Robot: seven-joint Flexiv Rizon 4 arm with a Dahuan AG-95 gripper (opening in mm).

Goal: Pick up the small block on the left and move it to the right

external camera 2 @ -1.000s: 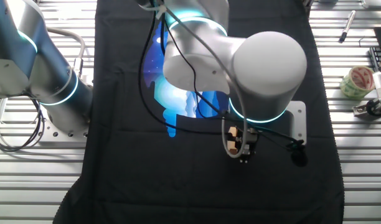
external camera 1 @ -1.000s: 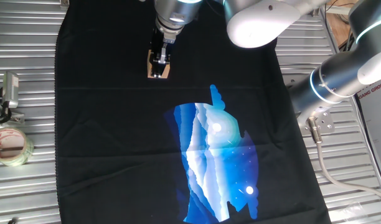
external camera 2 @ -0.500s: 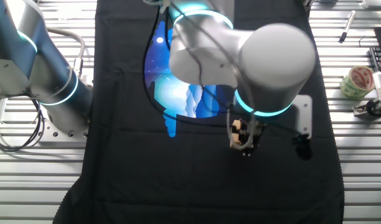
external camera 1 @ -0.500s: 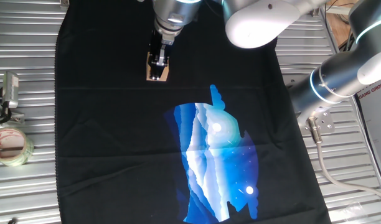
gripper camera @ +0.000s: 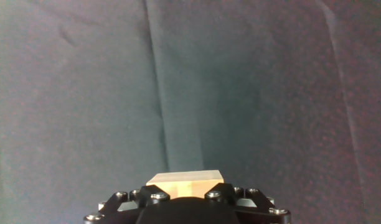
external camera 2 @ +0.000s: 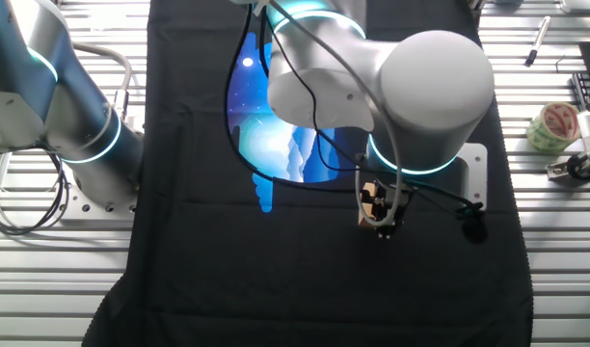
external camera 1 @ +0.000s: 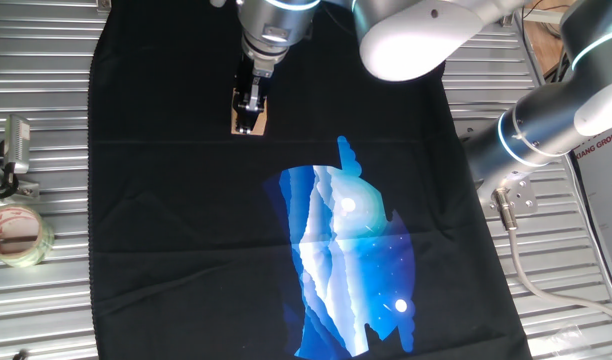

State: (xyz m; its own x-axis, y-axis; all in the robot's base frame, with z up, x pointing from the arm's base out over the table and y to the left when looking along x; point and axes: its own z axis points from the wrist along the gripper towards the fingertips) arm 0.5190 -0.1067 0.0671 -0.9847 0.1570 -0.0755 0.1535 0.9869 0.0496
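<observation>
The small block (external camera 1: 252, 121) sits in the upper left of one fixed view, pinched in the claw (external camera 1: 250, 108), with its tan faces showing just below and beside the dark fingers. In the other fixed view the block (external camera 2: 372, 200) appears right of centre, tucked under the arm's big white joint. In the hand view its top edge (gripper camera: 184, 184) peeks out at the bottom centre, directly above the claw's black body, squared to it, so the grip looks centred rather than on a corner.

The claw is closed narrowly on the block, a finger on either side. The block hangs clear of the cloth.

Around it lies a black cloth (external camera 1: 166, 200) spread over the ribbed metal tabletop (external camera 1: 46, 310); the cloth probably gives a soft, non-slip surface and a dark ground that makes the pale cube easy to see. A blue and white print (external camera 1: 351, 265) fills the cloth's lower centre. A roll of clear tape (external camera 1: 16, 235) lies off the cloth at the far left edge, well apart and out of the way.
</observation>
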